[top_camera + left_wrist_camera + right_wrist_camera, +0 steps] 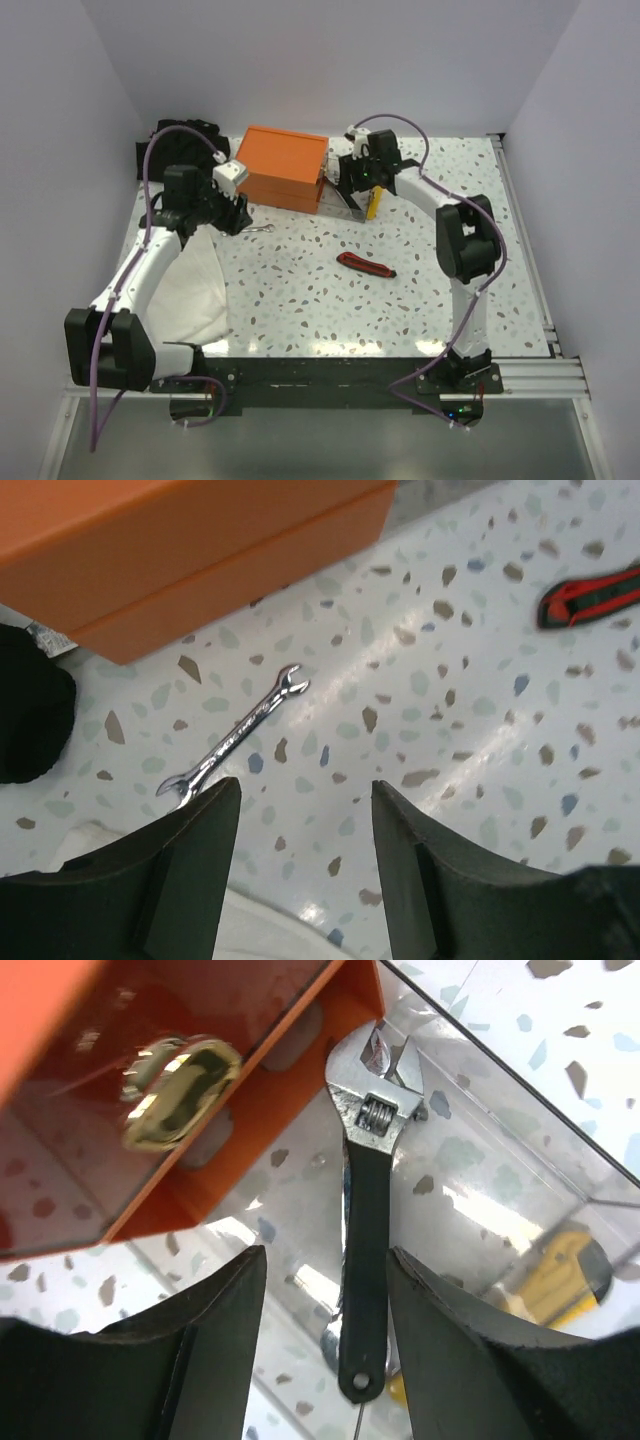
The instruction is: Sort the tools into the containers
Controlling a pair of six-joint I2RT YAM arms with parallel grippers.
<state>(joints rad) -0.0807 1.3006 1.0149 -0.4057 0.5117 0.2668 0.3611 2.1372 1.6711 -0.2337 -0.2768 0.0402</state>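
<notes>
In the right wrist view a dark-handled wrench (365, 1210) lies in a clear drawer tray (480, 1150) pulled out of the orange box (220, 1020). My right gripper (327, 1255) stands open over the handle, which runs between its fingers close to the right one. A yellow utility knife (560, 1270) shows through the tray wall. My left gripper (305, 800) is open above the table, just short of a small silver wrench (240, 735) in front of the orange box (200, 550). The red-and-black utility knife (365, 264) lies mid-table.
A black cloth bundle (185, 135) sits at the far left corner beside the orange box (285, 165). A white cloth (195, 290) lies under the left arm. A brass latch (185, 1090) sticks out of the box near the right gripper.
</notes>
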